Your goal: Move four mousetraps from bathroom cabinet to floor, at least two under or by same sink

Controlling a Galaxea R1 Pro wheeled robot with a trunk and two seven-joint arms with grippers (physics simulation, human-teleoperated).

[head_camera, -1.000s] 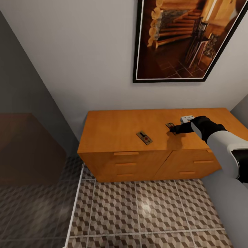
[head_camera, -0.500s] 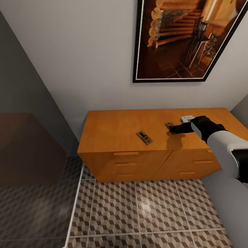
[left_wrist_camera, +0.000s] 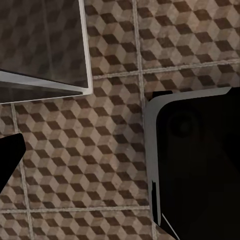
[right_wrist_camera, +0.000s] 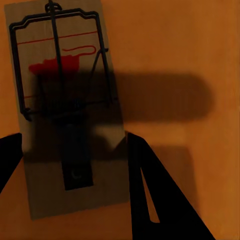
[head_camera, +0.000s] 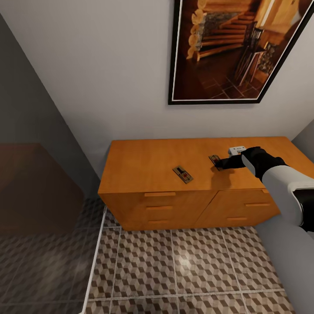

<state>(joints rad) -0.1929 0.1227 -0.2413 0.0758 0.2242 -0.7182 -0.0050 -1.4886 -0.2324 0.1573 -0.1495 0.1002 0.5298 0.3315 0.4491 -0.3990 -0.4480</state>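
Open right end effector [right_wrist_camera: 75, 165] straddling mousetrap [right_wrist_camera: 65, 105] on cabinet [right_wrist_camera: 175, 50] top.

Nothing you can actually read here. The mousetrap [right_wrist_camera: 65, 107] under your right wrist camera just has a red blob and thin red lines, no legible letters. The small white thing [head_camera: 237, 151] on the cabinet [head_camera: 148, 168] is too tiny to make out any print.

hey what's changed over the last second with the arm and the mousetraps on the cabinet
The far mousetrap shifted slightly left. The right hand is still poised at the far mousetrap on the cabinet, fingers either side of the board, not closed on it. The near mousetrap lies where it was.
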